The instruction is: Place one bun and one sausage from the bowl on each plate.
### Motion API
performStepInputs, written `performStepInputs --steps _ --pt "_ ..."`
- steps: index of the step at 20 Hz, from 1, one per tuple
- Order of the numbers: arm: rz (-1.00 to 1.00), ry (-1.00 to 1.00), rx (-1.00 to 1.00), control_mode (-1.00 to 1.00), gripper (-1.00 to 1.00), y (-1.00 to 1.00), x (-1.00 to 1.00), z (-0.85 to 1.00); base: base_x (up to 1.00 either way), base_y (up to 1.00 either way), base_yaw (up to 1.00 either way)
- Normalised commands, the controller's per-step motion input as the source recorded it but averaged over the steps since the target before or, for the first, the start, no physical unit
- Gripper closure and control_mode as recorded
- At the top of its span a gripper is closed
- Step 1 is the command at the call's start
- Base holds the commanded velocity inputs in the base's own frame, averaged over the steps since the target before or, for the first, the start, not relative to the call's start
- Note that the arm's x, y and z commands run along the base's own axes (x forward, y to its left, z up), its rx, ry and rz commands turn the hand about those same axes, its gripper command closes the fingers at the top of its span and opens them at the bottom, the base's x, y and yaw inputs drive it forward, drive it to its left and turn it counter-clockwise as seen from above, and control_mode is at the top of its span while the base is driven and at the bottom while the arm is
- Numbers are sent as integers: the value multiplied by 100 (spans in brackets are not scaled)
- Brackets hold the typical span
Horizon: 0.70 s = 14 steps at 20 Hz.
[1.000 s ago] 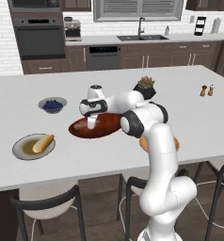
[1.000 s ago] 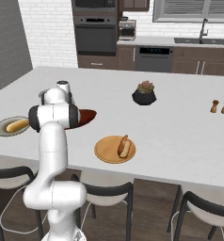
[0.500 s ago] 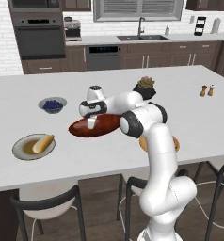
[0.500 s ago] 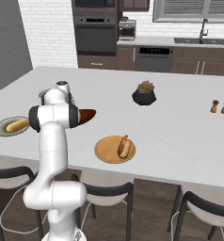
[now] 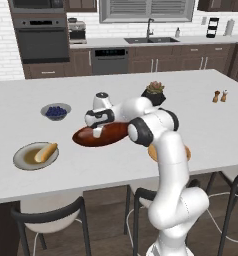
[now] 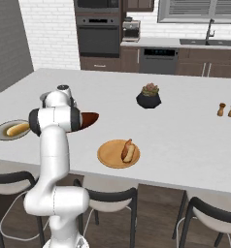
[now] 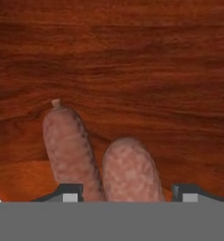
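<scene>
Your gripper (image 7: 128, 195), fingers spread apart and holding nothing, straddles two touching sausages (image 7: 69, 146) in the bowl (image 7: 132, 61); clamping may lift both.

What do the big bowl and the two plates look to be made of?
The bowl looks like glossy reddish-brown wood, with streaky grain. The orange-tan plate looks matte, possibly wood or clay; hard to tell. The grey-rimmed plate looks like glazed ceramic, with an olive-brown centre.

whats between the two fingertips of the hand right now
Two sausages lie side by side in the wooden bowl, reaching down between the fingertips of the open hand, seen in the hand view.
</scene>
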Motion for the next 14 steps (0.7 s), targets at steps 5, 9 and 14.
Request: performStepInputs --steps 5,9,14 --pt "-1 0 0 -100 100 0 -13 5 0 0 0" --pt "-2 0 0 -100 100 0 -2 13 0 0 0" --pt "0 0 1 -100 100 0 -45 55 0 0 0"
